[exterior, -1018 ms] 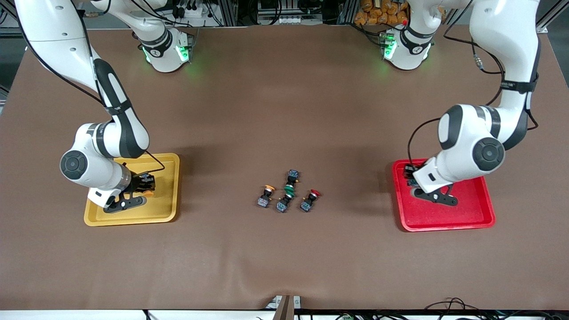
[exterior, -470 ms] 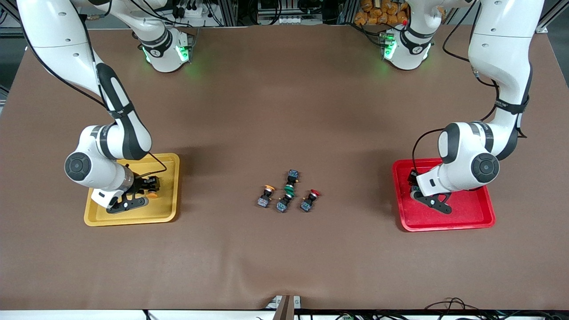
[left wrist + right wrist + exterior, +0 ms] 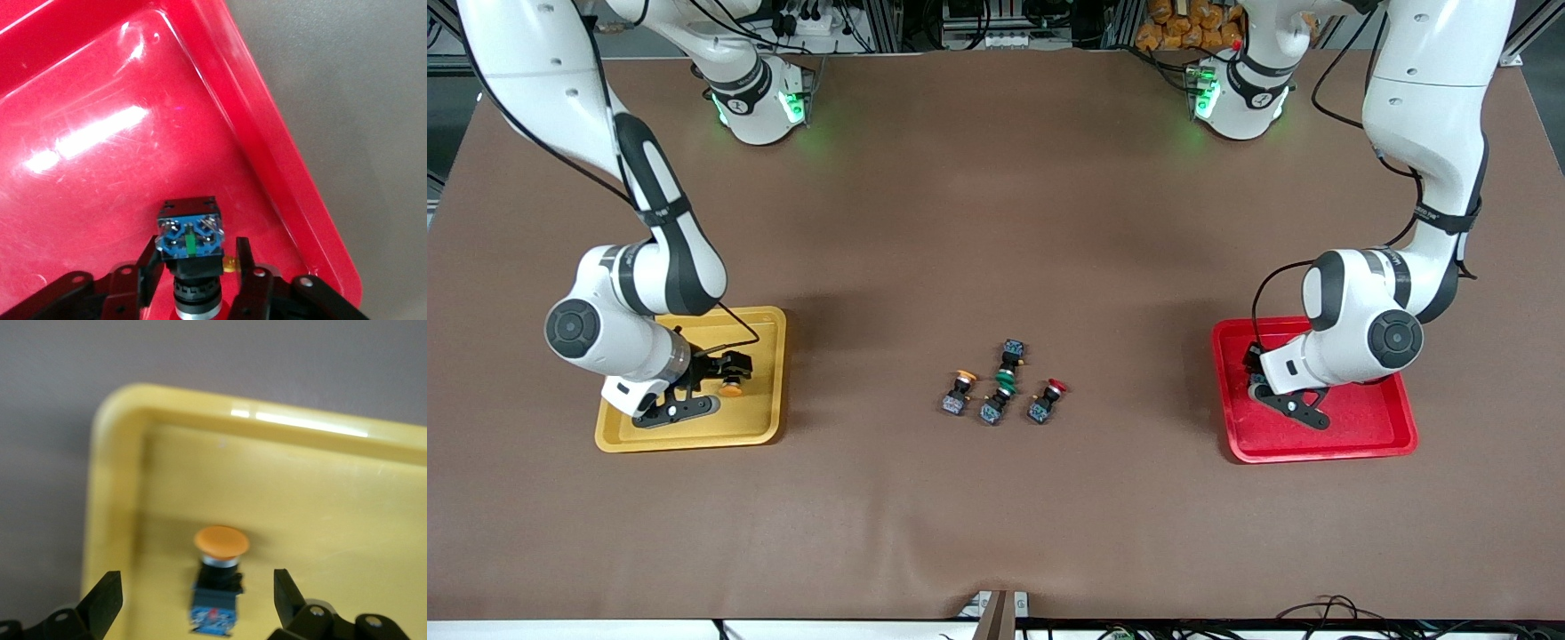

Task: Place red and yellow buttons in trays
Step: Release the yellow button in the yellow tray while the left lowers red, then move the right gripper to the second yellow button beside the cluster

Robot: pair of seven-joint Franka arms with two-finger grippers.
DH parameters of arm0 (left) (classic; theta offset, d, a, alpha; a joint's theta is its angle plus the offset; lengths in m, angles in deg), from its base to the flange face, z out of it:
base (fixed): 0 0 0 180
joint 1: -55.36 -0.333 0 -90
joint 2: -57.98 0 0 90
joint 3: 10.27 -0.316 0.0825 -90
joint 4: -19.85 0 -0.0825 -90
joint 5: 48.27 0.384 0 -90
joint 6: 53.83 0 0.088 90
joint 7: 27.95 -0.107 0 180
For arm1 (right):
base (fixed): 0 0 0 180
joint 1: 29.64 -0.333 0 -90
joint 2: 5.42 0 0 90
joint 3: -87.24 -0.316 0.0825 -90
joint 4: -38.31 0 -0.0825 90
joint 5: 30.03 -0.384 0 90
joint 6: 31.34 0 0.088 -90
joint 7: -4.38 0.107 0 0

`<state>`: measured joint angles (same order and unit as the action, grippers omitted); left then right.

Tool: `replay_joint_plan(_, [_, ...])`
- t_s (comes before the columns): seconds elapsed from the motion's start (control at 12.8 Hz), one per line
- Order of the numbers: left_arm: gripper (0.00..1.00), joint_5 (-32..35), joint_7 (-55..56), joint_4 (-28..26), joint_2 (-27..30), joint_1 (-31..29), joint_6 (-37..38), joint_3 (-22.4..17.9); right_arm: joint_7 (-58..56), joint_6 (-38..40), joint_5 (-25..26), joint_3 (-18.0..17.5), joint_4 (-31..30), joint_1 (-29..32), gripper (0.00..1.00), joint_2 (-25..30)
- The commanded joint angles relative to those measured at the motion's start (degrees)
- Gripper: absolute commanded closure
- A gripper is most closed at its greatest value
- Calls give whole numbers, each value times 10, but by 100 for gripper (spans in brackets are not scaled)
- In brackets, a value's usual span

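Green-capped switches (image 3: 1003, 382) sit mid-table — right gripper (image 3: 193, 600) released, left gripper (image 3: 197, 277) seemingly clasping a switch (image 3: 190, 237).

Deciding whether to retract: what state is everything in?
Right gripper: fingers open, over yellow tray.
Orange-capped switch: lying free in yellow tray.
Left gripper: low in red tray, around blue-backed switch.
Red-capped switch: loose on table.
Second orange-capped switch: loose on table.
Green switches: loose on table.

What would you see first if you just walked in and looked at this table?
Two bright trays: a yellow tray at the right arm's end and a red tray at the left arm's end. The right gripper and left gripper are each over one. Between the trays lies a cluster of tiny switches.
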<state>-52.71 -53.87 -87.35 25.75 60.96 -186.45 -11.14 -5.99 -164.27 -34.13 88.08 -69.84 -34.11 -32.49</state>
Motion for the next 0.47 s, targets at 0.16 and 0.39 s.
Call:
replay_joint_plan(0.16, [0,9,-7,2,15,-7,1,6,254,63,-7,-1,48,-111,0,48])
replay_joint_plan(0.39, [0,8,0,8,32,-1,25,8,411,63,-6,-1,116,-186,0,27])
